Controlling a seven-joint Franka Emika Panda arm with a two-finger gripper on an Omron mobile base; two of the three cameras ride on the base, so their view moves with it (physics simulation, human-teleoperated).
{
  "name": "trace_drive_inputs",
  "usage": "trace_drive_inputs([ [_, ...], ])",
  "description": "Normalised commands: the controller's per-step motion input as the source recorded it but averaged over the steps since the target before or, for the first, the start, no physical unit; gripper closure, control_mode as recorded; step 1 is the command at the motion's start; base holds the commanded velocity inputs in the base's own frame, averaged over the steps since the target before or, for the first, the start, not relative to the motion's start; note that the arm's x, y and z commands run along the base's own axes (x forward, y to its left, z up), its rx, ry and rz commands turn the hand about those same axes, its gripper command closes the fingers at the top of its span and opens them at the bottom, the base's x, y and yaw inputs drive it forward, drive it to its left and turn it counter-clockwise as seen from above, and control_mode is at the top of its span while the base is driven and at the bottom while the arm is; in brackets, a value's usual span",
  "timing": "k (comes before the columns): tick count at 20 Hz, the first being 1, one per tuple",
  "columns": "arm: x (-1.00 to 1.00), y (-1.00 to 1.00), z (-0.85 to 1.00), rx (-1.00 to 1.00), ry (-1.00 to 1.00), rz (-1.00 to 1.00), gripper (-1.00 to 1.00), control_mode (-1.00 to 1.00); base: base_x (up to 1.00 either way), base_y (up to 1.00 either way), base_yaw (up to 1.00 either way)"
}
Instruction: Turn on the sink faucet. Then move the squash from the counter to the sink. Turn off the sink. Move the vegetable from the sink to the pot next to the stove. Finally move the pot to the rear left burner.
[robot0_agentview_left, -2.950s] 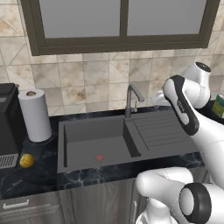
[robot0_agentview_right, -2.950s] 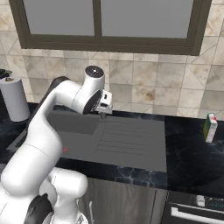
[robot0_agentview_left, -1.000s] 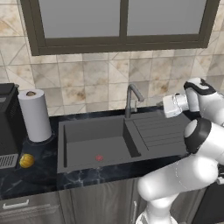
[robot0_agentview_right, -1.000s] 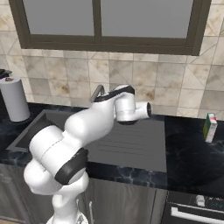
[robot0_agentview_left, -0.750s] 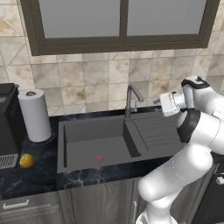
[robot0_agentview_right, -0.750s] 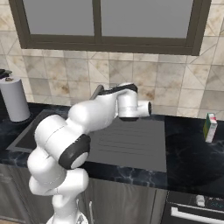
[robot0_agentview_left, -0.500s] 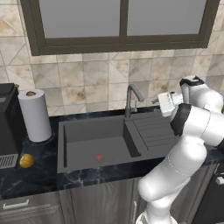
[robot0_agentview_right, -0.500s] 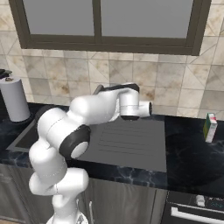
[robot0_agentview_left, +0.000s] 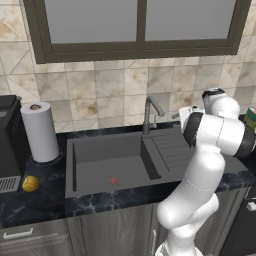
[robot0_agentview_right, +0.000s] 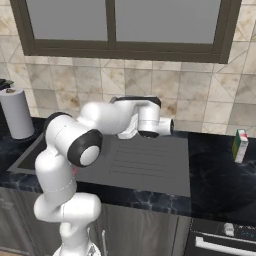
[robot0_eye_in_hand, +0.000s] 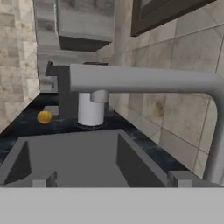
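You are at the first step: the sink faucet (robot0_agentview_left: 150, 111) shows no water running from its spout, so judge it not yet turned on, and everything after it is left to do. The squash (robot0_agentview_left: 30, 183) sits on the counter (robot0_agentview_left: 40, 200) at the far left, just in front of the dark appliance (robot0_agentview_left: 9, 145) and near the paper towel roll (robot0_agentview_left: 41, 131), well apart from the arm. The sink (robot0_agentview_left: 107, 165) is bare apart from its red drain mark. The gripper (robot0_eye_in_hand: 111, 180) sits over the drainboard side, just right of the faucet and looking along it, jaws spread wide with nothing between them; in the hand view the spout runs across just above the finger tips (robot0_eye_in_hand: 46, 181). Room: the tiled wall stands close behind the faucet stem, so you have little clearance at the back; the basin side to the left is open. The window frame (robot0_agentview_left: 140, 49) overhangs above, limiting upward swing near the wall.
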Motion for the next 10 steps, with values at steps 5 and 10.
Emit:
trace_drive_inputs([
  [5,0.24,0.18,-0.06,0.00,0.00,-0.10,-1.00,-1.00,0.00,0.00,0.00],
  [10,0.19,0.20,-0.14,0.00,0.00,-0.04,-1.00,-1.00,0.00,0.00,0.00],
])
